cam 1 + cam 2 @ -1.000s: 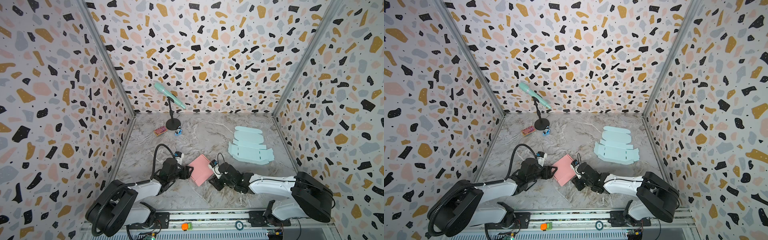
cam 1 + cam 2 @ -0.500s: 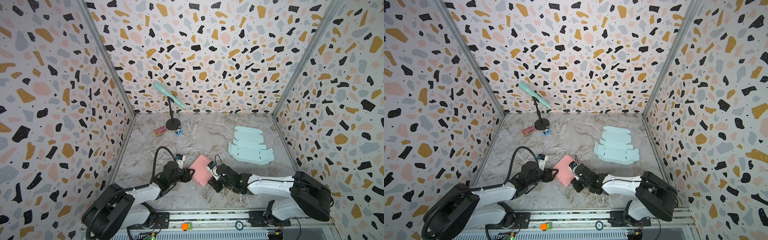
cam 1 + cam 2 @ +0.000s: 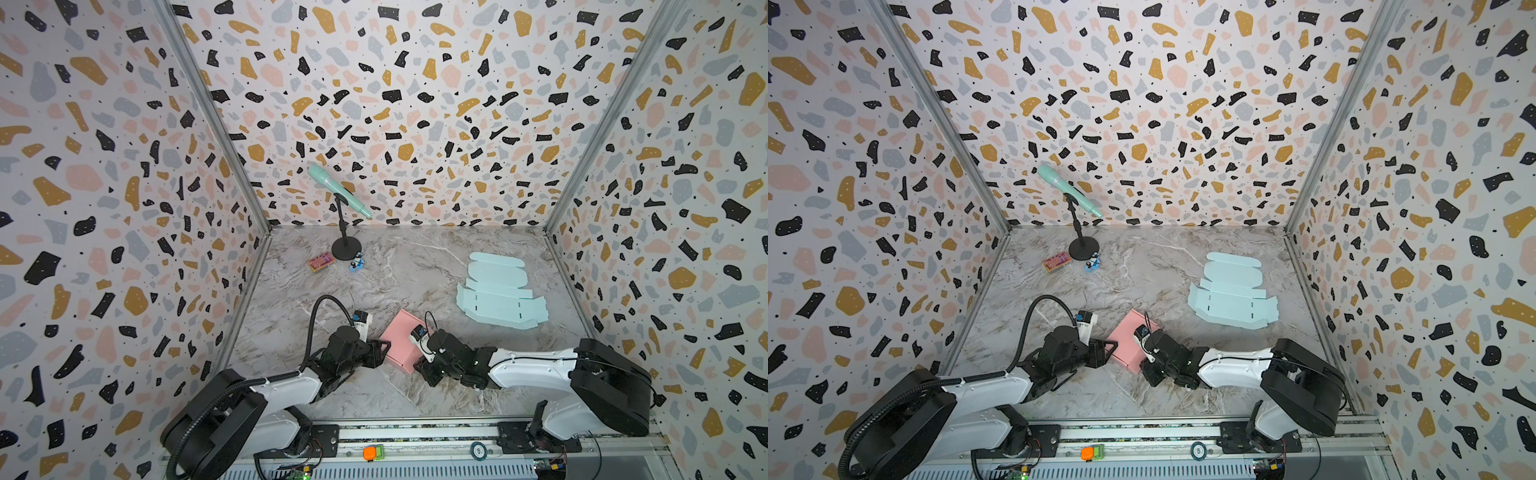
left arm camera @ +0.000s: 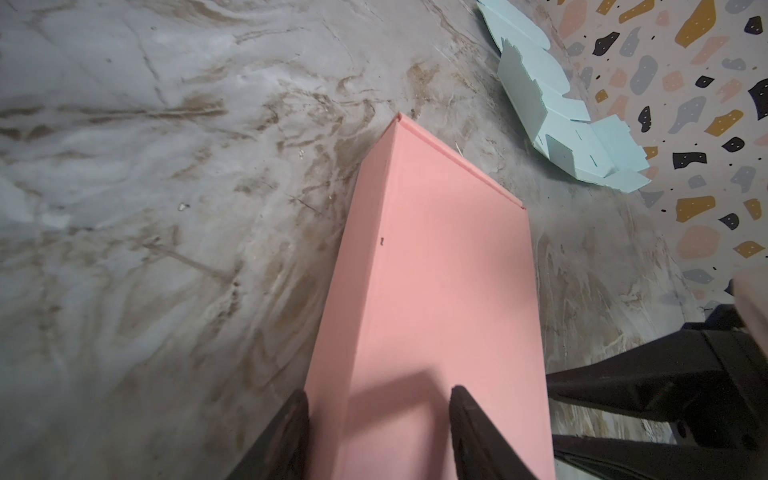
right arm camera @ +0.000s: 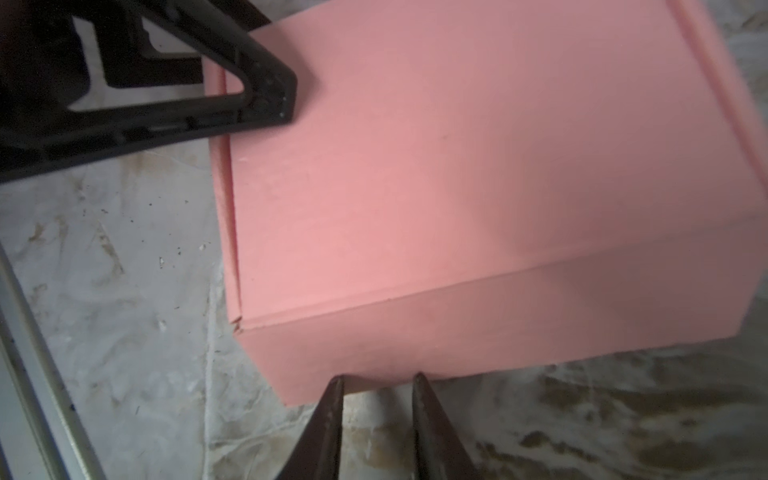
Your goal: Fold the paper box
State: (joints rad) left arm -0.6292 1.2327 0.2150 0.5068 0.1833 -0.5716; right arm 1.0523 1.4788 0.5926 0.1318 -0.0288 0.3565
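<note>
The pink paper box (image 3: 401, 338) lies on the marble table (image 3: 395, 270) near the front edge, between the two arms, and it is already folded and closed. Its lid is down, with a thin flap edge showing along one side in the right wrist view (image 5: 457, 166).

The left gripper (image 4: 379, 395) stands at one end of the box with its jaws apart. One finger (image 4: 291, 432) is just beside the side wall and the second finger (image 5: 266, 99) is over a corner of the lid, where it throws a shadow. The pictures do not tell whether these fingers press on the box or only stand around it.

The right gripper (image 5: 377, 380) is at the low side wall of the box, at the front. Its jaws have only a narrow gap, and only the table shows in that gap, so it grasps nothing. The two tips come up to the bottom edge of the wall.

Farther back on the right lies a light blue flat box blank (image 3: 498, 299), unfolded. At the back left stand a mint microphone on a black stand (image 3: 338, 191), a small colourful packet (image 3: 321, 262) and a small toy figure (image 3: 356, 262).
</note>
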